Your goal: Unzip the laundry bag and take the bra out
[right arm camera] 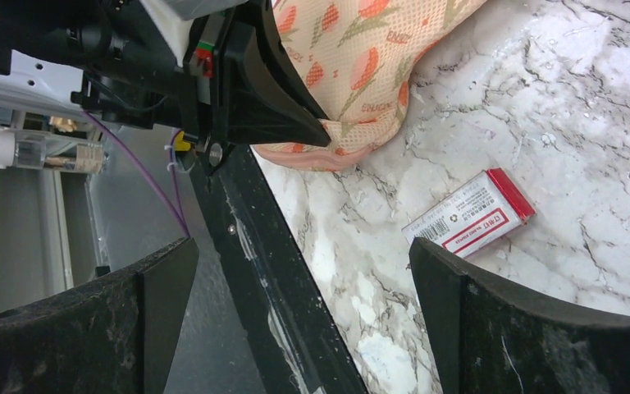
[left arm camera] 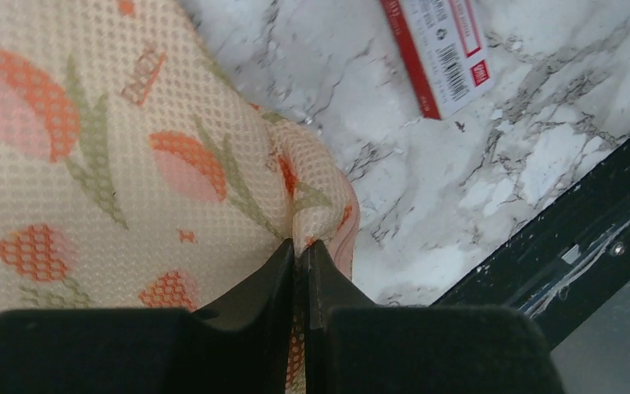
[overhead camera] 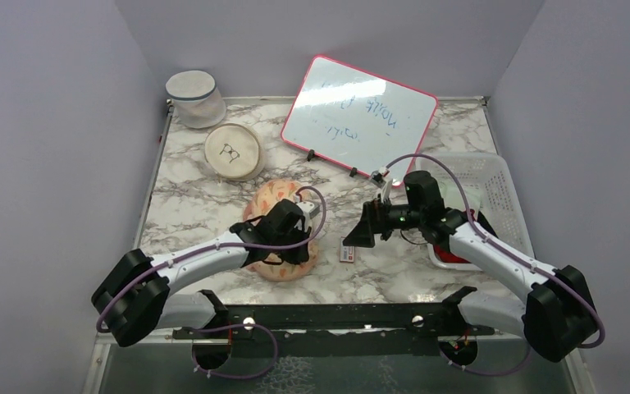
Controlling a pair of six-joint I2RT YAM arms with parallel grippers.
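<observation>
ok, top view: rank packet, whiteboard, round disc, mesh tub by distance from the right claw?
1. Packet, right at the right claw.
2. Whiteboard, behind it.
3. Round disc, far left.
4. Mesh tub, back-left corner.

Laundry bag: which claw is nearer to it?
Left. The left claw is shut on the edge of the laundry bag; the right claw hangs open beside it, not touching.

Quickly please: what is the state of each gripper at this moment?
Left gripper: closed, pinching a fold at the edge of the laundry bag.
Right gripper: open wide, holding nothing.
</observation>
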